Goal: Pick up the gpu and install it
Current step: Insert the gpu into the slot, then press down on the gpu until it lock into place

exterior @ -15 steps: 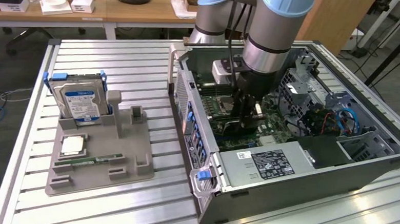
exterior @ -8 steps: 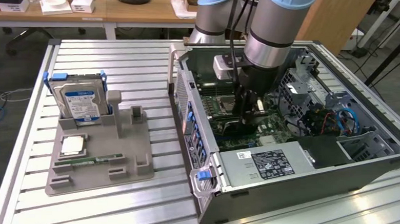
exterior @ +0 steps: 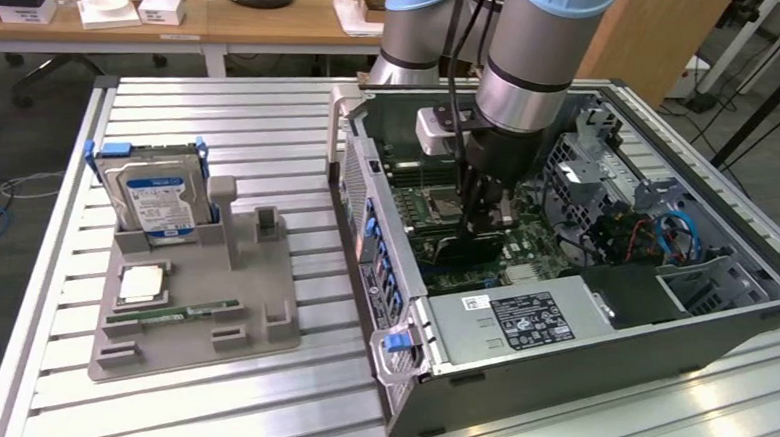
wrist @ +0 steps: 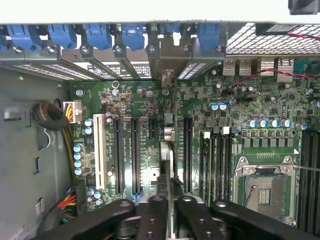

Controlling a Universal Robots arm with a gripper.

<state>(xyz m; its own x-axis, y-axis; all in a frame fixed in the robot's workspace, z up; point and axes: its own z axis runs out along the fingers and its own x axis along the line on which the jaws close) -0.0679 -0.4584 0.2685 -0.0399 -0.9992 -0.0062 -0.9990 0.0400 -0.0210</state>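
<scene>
The gpu [wrist: 168, 131] stands edge-on over the green motherboard [wrist: 225, 115], in line with the black expansion slots, its metal end up against the case's rear bracket openings. My gripper [wrist: 170, 199] has its two black fingers [wrist: 152, 207] drawn close on the card's top edge. In the exterior view the gripper [exterior: 484, 223] reaches straight down into the open computer case [exterior: 705, 325], with the dark gpu [exterior: 466, 250] directly beneath it on the board.
A grey holder [exterior: 213, 299] on the exterior view's left carries a blue-labelled hard drive [exterior: 158, 196], a CPU chip [exterior: 141, 283] and a RAM stick [exterior: 172, 314]. Inside the case are blue slot latches [wrist: 100, 35], the empty CPU socket [wrist: 262, 187] and cable bundles [wrist: 50, 117].
</scene>
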